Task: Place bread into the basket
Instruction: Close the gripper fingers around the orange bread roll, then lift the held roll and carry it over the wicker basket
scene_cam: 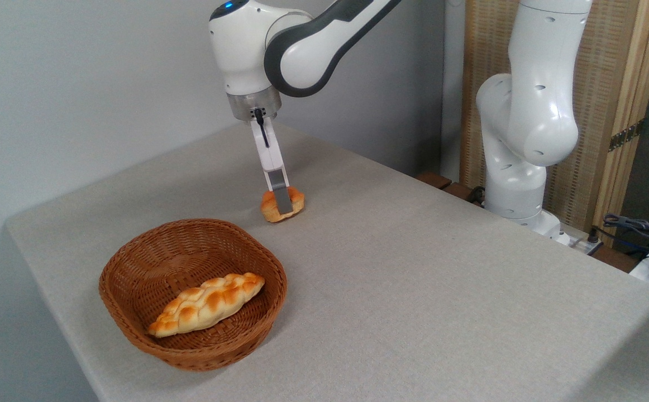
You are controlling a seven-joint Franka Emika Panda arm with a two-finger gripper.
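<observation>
Braided loaf (207, 304); grey table (414, 268); wooden screen (615, 84) behind.

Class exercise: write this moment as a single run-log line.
phase: grasping | claw: around bun on table | basket: holds braided loaf only | bun not yet in

Glossy white arm (525, 111), dark grey joint bands, blue light

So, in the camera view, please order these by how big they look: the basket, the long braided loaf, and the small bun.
1. Basket, clearly the largest.
2. Braided loaf, lying inside the basket.
3. Bun, smallest, though it sits farther from the camera and the fingers partly cover it.
</observation>
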